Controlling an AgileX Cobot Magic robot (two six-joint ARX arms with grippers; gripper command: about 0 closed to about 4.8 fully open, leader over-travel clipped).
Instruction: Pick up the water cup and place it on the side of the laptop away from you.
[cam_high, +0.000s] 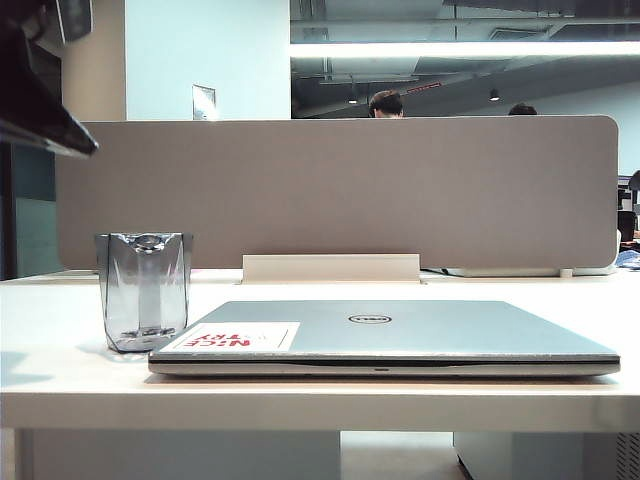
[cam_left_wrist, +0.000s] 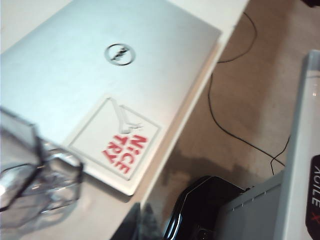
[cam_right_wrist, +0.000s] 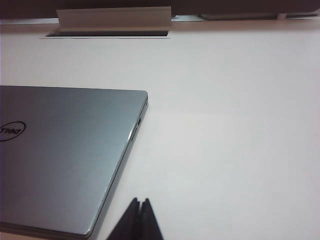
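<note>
Here, on the far left of the exterior view, a dark bit of the left arm (cam_high: 40, 95) pokes in at the top corner, high above the white table (cam_high: 60, 350). The left gripper (cam_left_wrist: 137, 222) shows only as a dark tip at the edge of the left wrist view, and its two fingers are pressed together with nothing between them. Next comes the water cup (cam_high: 144, 290), a clear grey mug with flat slanted sides. It stands upright on the table, just beside the left front corner of the laptop (cam_high: 400, 330). From the exterior view you cannot tell if the cup touches the laptop. In the left wrist view the cup (cam_left_wrist: 35, 180) looks blurry and sits right by the laptop's corner. The laptop is silver-grey and lies shut and flat in the middle of the table. A white sticker (cam_high: 240, 337) with the red words "NICE TRY" is on the lid near the cup, and a round Dell logo (cam_high: 369, 319) sits in the middle of the lid. Behind the laptop stands a grey divider wall (cam_high: 340, 190). To the right, the right gripper (cam_right_wrist: 140, 220) hangs over the bare table beside the laptop's right edge. Its dark fingers are pressed together and hold nothing.
</note>
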